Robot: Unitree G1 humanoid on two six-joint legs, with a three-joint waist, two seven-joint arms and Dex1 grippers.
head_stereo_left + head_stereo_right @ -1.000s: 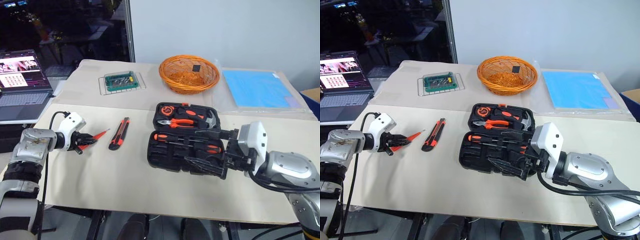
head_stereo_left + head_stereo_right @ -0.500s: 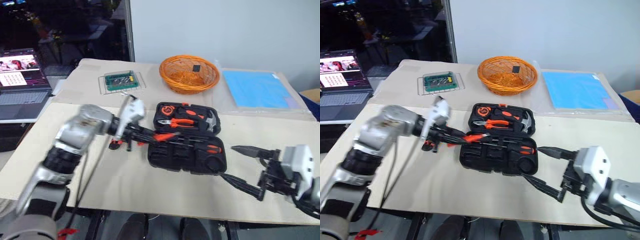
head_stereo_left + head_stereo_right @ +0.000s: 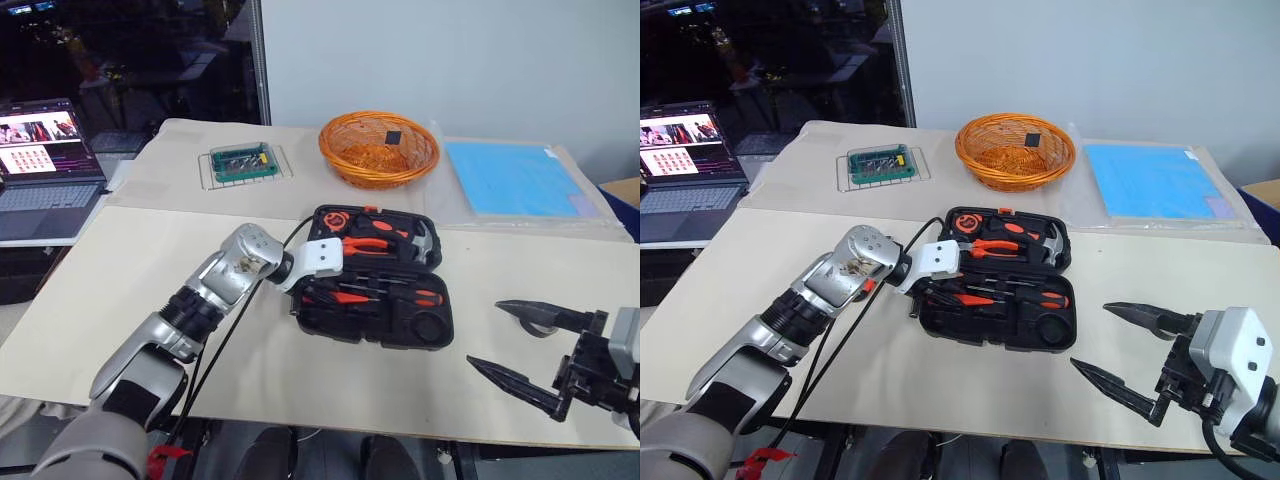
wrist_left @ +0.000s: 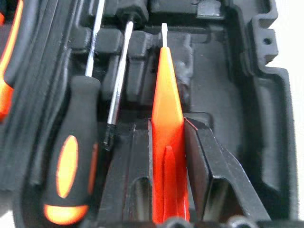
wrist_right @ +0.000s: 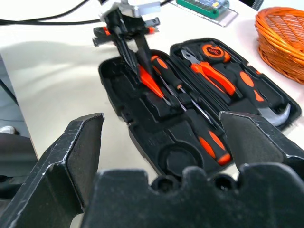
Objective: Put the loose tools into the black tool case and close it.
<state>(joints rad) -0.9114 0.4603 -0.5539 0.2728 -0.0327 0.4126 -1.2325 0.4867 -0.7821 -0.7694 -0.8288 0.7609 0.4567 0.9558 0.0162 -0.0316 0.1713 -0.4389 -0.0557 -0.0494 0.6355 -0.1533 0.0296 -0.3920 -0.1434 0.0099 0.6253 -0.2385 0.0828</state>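
The black tool case (image 3: pixel 372 325) lies open at mid-table. Over the left end of its near half my left gripper (image 4: pixel 167 128) is shut on the slim all-orange screwdriver (image 4: pixel 166 109), whose tip points along an empty recess. Beside that recess two black-and-orange screwdrivers (image 4: pixel 71 156) (image 3: pixel 420 297) lie in the case. An orange-black utility knife (image 5: pixel 100 35) lies on the table behind my left gripper (image 5: pixel 142 64), mostly hidden by it. My right gripper (image 3: pixel 483 334) hangs open and empty to the right of the case, near the table's front edge.
Orange-handled pliers (image 3: pixel 365 245), a hammer and a tape measure sit in the case's far half. At the back are an orange wicker basket (image 3: pixel 378 148), a green box on a wire rack (image 3: pixel 240 162) and a blue sheet (image 3: pixel 515 180). A laptop (image 3: pixel 40 160) stands far left.
My left arm has swung right from the table's left side to the case, carrying the orange screwdriver. My right gripper has drawn back from the case to the right, staying open.
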